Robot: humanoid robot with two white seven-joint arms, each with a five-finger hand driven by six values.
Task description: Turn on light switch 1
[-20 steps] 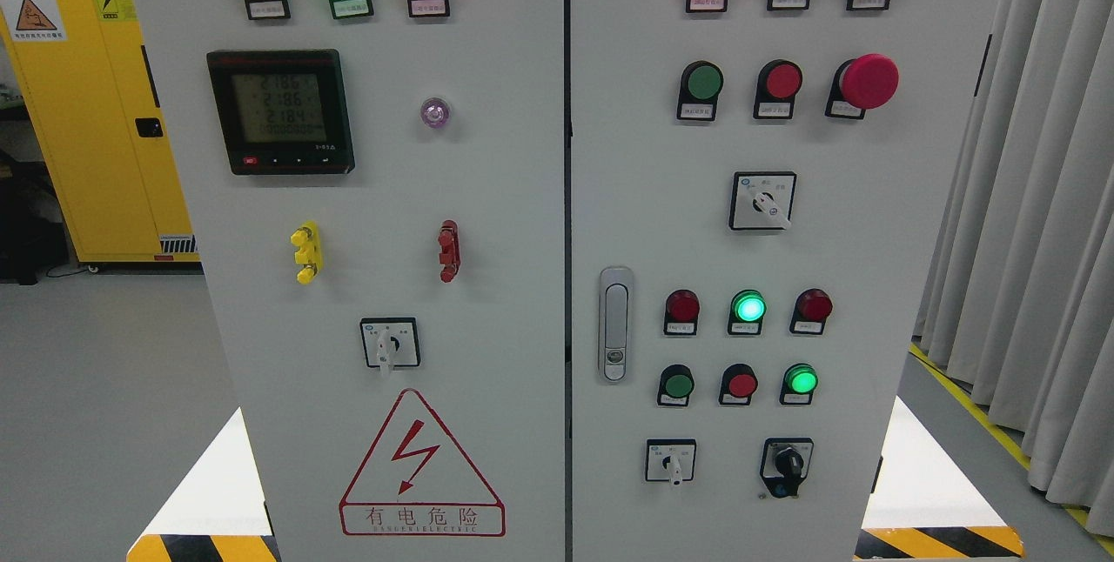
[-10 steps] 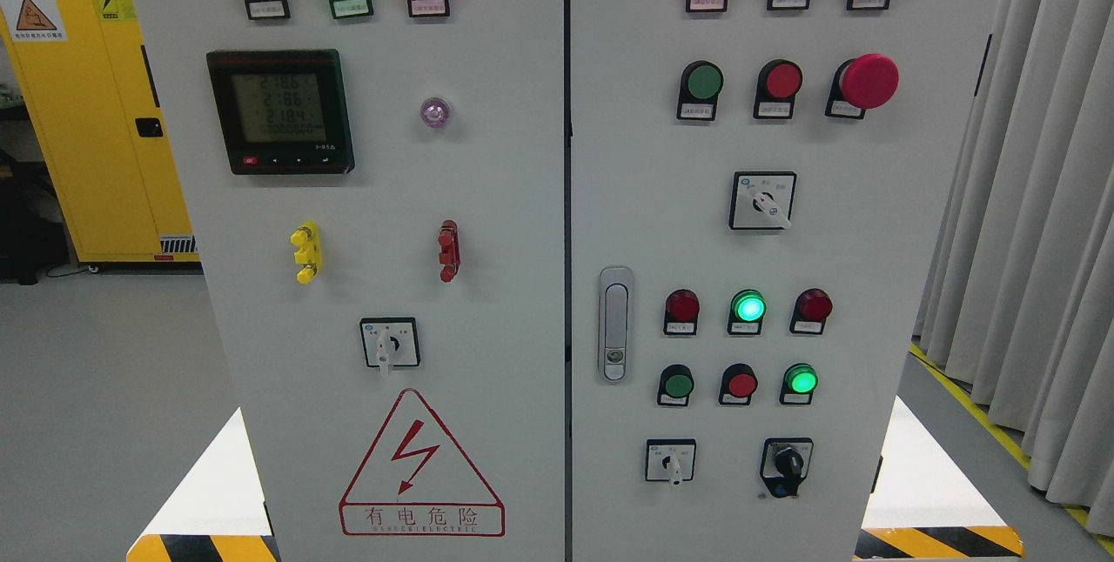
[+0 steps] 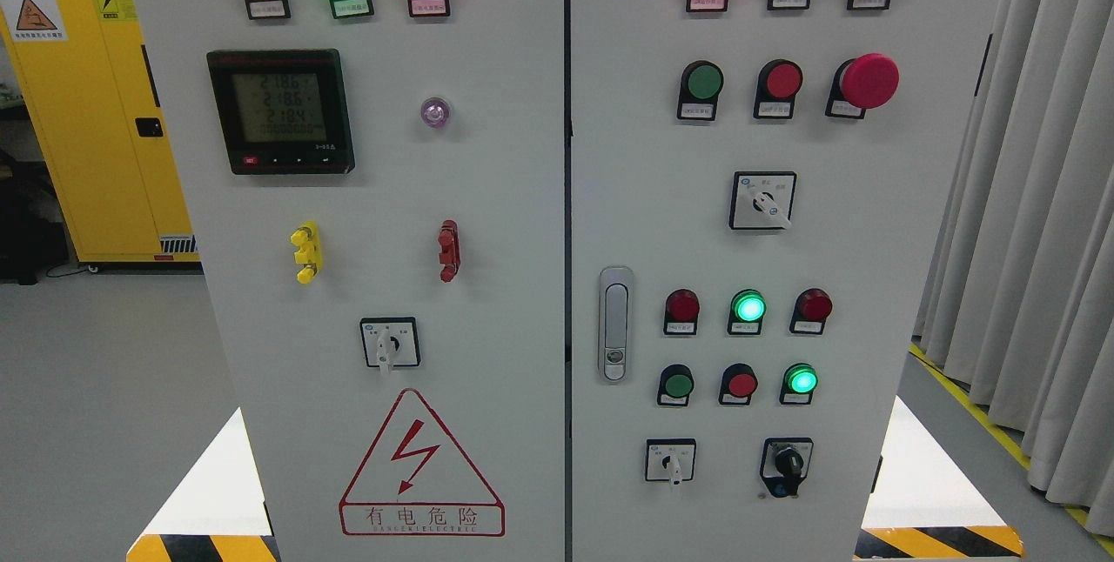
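While neither hand shows, so grip state can't be told, grey control cabinet (image 3: 487,197) fills view, lower-right button rows (image 3: 740,344), which one is switch 1 unclear.

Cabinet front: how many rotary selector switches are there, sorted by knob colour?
White-knob selector switches: 3
Black-knob selector switch: 1
Total: 4

A yellow cabinet (image 3: 96,110) stands at the left on the grey floor (image 3: 104,388); pale curtains (image 3: 1036,197) hang at the right.
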